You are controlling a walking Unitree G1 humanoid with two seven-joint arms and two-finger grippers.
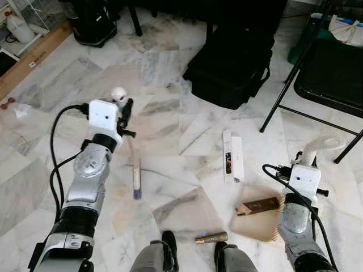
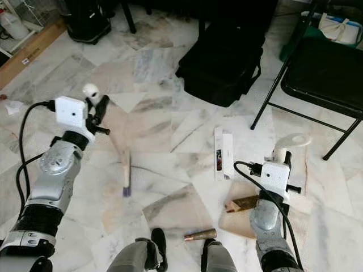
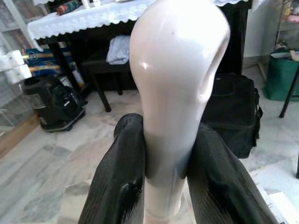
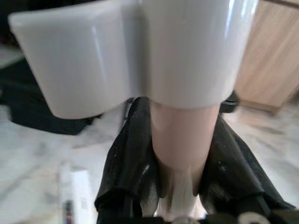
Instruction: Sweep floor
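Down low, pale broom (image 1: 134, 170), purple bristles, cream dustpan (image 1: 258, 218)

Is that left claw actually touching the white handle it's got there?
Touching. The left wrist view shows both black fingers of the left claw pressed against the white handle, with no gap.

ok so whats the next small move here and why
Probably drag the broom in the left hand toward the dustpan held by the right hand. The copper tube lies on the floor between the broom head and the pan, not yet in it, while a brown bar already rests on the pan.
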